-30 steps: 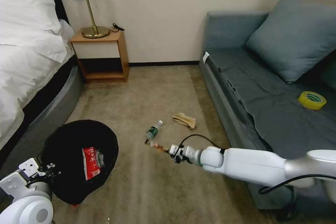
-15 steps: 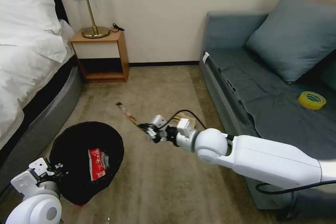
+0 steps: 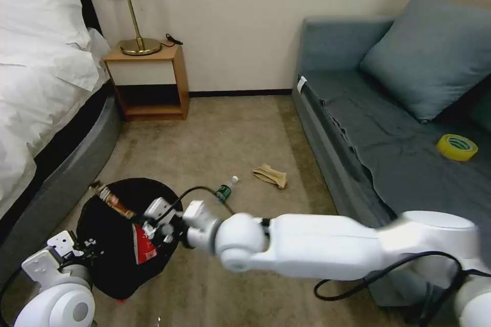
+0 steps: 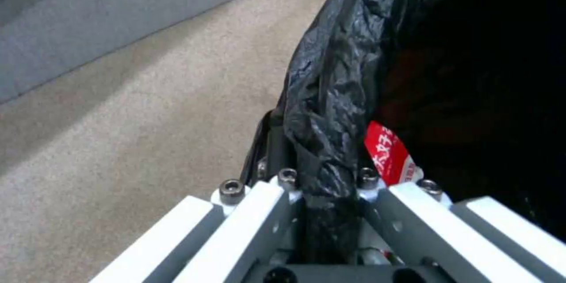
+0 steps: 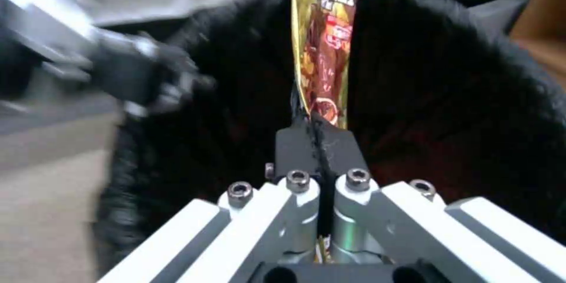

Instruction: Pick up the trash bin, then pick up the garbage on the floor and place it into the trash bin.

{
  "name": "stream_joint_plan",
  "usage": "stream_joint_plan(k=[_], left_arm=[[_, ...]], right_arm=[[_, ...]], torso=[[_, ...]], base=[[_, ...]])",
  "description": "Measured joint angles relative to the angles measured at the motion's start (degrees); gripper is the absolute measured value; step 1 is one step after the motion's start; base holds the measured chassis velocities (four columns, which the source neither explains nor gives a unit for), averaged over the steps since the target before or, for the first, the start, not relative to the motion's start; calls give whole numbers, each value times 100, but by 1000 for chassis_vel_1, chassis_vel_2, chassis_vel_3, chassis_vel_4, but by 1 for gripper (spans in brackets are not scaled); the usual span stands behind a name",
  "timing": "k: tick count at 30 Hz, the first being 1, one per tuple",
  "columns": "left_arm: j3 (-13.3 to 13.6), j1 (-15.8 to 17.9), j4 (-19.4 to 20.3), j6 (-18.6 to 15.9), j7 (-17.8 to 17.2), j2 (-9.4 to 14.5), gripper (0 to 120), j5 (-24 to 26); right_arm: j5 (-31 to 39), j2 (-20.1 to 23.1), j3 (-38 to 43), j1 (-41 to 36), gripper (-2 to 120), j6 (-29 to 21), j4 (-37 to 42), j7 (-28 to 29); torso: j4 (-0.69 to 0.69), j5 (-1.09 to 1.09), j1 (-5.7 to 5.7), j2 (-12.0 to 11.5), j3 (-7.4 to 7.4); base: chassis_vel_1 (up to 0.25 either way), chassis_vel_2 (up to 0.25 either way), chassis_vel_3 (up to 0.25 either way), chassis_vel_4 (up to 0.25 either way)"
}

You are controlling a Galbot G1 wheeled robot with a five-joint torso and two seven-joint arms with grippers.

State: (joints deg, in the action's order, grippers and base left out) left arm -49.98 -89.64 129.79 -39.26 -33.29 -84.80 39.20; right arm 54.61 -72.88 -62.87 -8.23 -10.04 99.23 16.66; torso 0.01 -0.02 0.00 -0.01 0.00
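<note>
Swinging across from the middle of the carpet, the right gripper now hangs over the trash bin, its fingers pressed together on the gold-brown candy wrapper. Left gripper clamps the bin's lined rim. A red-white snack packet lies inside; the small bottle and crumpled tan paper remain on the floor.
</note>
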Motion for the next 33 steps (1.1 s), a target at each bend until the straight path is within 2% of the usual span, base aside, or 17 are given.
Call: stream_joint_plan(k=[5, 8, 9, 11, 12, 14, 15, 17, 19, 20, 22, 24, 26, 27, 29, 30, 33], left_arm=[[37, -2, 1, 12, 0, -31, 1, -42], [42, 1, 12, 12, 0, -36, 1, -54], [42, 1, 12, 12, 0, -36, 1, -54], [40, 9, 16, 13, 0, -35, 1, -55], [40, 9, 16, 13, 0, -35, 1, -55], [38, 13, 16, 13, 0, -36, 1, -55], [38, 13, 16, 13, 0, -36, 1, -55], [37, 13, 16, 13, 1, -38, 1, -55], [36, 33, 16, 13, 0, -34, 1, -55], [36, 33, 16, 13, 0, -34, 1, -55], [33, 46, 19, 18, 2, -17, 1, -50], [26, 48, 23, 25, 18, 8, 1, -33], [20, 44, 23, 29, 19, 16, 1, -30], [7, 38, 21, 39, 34, 38, 1, -26], [-3, 37, 3, 60, 59, 59, 1, -23], [-3, 37, 3, 60, 59, 59, 1, -23], [6, 42, 3, 62, 88, 65, 1, -14]], right_arm=[[-96, -7, -23, -39, 12, -34, -46, 208], [-128, 87, -4, -68, 25, -38, 46, 255], [-128, 87, -4, -68, 25, -38, 46, 255], [-146, 184, 29, -79, 36, -41, 135, 257], [-146, 184, 29, -79, 36, -41, 135, 257], [-157, 321, 152, -98, 46, -39, 297, 336], [-157, 321, 152, -98, 46, -39, 297, 336], [-159, 608, 493, -104, 55, -34, 508, 374], [-277, 1154, 1205, -152, 65, -32, 754, 361], [-277, 1154, 1205, -152, 65, -32, 754, 361], [-504, 1619, 1911, -340, 75, -1, 970, 326], [-756, 2029, 2584, -679, 83, 101, 1257, 329], [-834, 2149, 2805, -837, 85, 129, 1364, 332], [-1070, 2436, 3440, -1358, 93, 160, 1651, 366], [-1428, 2749, 4280, -2053, 99, 190, 1965, 471], [-1428, 2749, 4280, -2053, 99, 190, 1965, 471], [-1946, 2902, 5696, -3384, 100, 207, 2519, 720]], torso=[[-1, 1, 0, 0, 0], [-1, 2, 0, 0, 0], [-1, 2, 0, 0, 0], [-2, 2, 0, 1, 0], [-2, 2, 0, 1, 0], [0, 2, 0, 0, 0], [0, 2, 0, 0, 0], [1, 3, 0, 0, 0], [0, 3, 0, 0, 0], [0, 3, 0, 0, 0], [-5, 4, 0, 0, 0], [-2, 4, 0, 0, 0], [-2, 3, 0, 1, 0], [-1, 5, 0, 0, 0], [-2, 5, 0, 1, 0], [-2, 5, 0, 1, 0], [-1, 4, 0, 1, 0]], base=[[0, 0, 0, 0], [0, 0, 0, 0], [0, 0, 0, 0], [0, 0, 0, 0], [0, 0, 0, 0], [0, 0, 0, 0], [0, 0, 0, 0], [0, 0, 0, 0], [0, 0, 0, 0], [0, 0, 0, 0], [0, 0, 0, 0], [0, 0, 0, 0], [0, 0, 0, 0], [0, 0, 0, 0], [0, 0, 0, 0], [0, 0, 0, 0], [0, 0, 0, 0]])
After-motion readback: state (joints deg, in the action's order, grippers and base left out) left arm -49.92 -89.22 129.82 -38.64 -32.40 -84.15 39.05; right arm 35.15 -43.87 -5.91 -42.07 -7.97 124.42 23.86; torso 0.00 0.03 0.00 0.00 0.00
